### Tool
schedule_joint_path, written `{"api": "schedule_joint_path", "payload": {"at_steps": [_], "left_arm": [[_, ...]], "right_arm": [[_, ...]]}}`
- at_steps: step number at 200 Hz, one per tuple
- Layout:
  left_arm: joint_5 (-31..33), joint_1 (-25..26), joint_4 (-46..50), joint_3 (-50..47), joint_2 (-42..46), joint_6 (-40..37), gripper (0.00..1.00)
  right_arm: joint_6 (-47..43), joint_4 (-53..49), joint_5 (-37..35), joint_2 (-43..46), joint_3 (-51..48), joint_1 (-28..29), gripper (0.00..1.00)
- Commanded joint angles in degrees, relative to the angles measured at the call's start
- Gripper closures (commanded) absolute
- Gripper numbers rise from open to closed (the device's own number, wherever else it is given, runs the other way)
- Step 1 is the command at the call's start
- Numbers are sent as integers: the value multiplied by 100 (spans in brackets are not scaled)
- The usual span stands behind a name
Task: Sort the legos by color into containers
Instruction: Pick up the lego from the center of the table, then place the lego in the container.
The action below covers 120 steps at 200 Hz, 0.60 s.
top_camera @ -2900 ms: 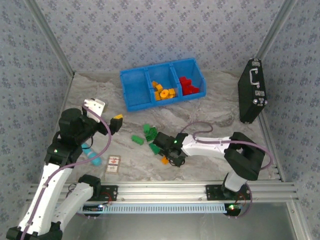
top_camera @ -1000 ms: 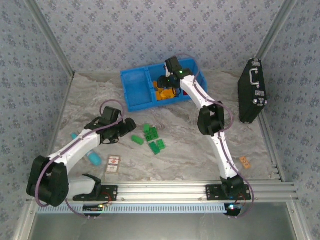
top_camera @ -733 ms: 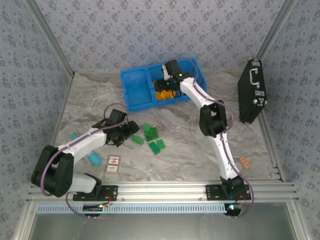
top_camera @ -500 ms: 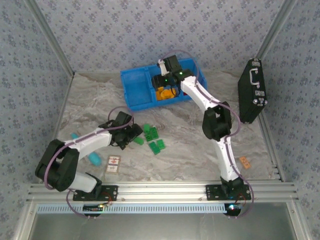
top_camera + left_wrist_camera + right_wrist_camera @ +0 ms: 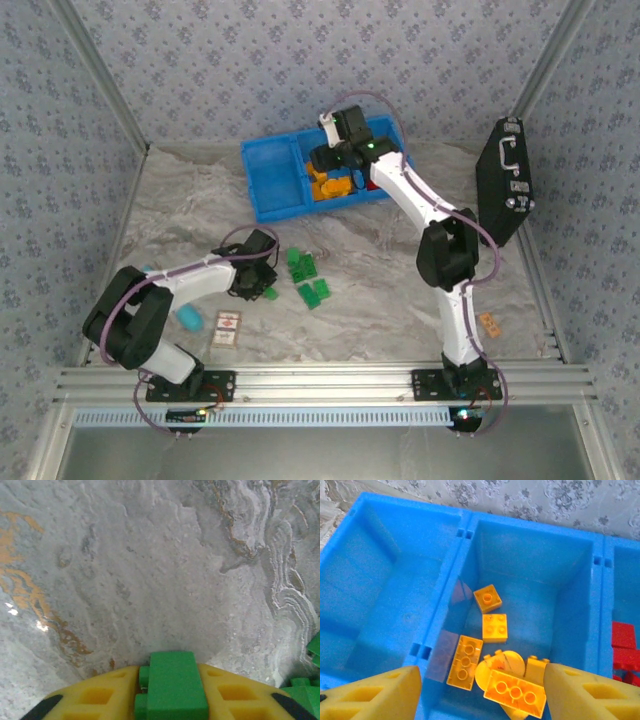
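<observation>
Legos lie in two places: loose green ones on the marbled table [image 5: 400, 270] and sorted ones in the blue bin [image 5: 270, 190] at the far side.

One green lego [image 5: 172, 685] is pinched in the left gripper [image 5: 172, 700], its yellow fingers [image 5: 100, 695] pressed against its two sides. In the left wrist view the brick's long axis runs straight away from the camera, in line with the fingers. Its far end pokes out past the fingertips, and its near end is cut off by the bottom edge. It sits low over the table; I cannot tell whether it touches. From above, this brick is only a green speck [image 5: 268, 293] at the gripper tip, left of the other green legos [image 5: 308, 278], which are clustered near it. Their studs and headings are too small to read there.

The right gripper [image 5: 481, 680] hangs over the bin's middle compartment with its fingers [image 5: 380, 695] spread wide and nothing between them. Below it lie the orange-yellow legos [image 5: 490, 630]. The oblong one nearest the camera lies roughly across the compartment, and a three-stud brick beside the left wall runs roughly front to back. The left compartment [image 5: 375, 590] shows bare floor. Red legos [image 5: 622, 645] sit in the right compartment, cut off by the picture's edge, and in the overhead view the right arm covers most of them.

A black case [image 5: 505, 180] leans at the right wall.
</observation>
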State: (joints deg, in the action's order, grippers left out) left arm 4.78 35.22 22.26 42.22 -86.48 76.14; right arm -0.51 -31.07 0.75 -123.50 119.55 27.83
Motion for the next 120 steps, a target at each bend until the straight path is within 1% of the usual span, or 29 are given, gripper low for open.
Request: {"api": "schedule_joint_path", "payload": {"at_steps": [1,14,33,59,88,120], "left_arm": [[-536,196,-877,-21,-441,266,74],[-468,191,-749,48,-352,184,76],[-247,146,-472,304,-187,-93,79],[-321,-116,-311,776,-76,-518,81],[-527,-514,-293,1429,-136,-987,82],[-538,-892,-193,2463,-484,-1640,82]], "right_arm": [[-153,-24,-32,573,-333,-93,32],[-103,59,-119,810,-613,-93,32],[226,85,-68,1255,-1070,-90,32],[689,601,57,2159,-2570,32,30],[1045,627,75,2747,-3860,278,32],[1844,932,631,3315,-5063,563,33]]}}
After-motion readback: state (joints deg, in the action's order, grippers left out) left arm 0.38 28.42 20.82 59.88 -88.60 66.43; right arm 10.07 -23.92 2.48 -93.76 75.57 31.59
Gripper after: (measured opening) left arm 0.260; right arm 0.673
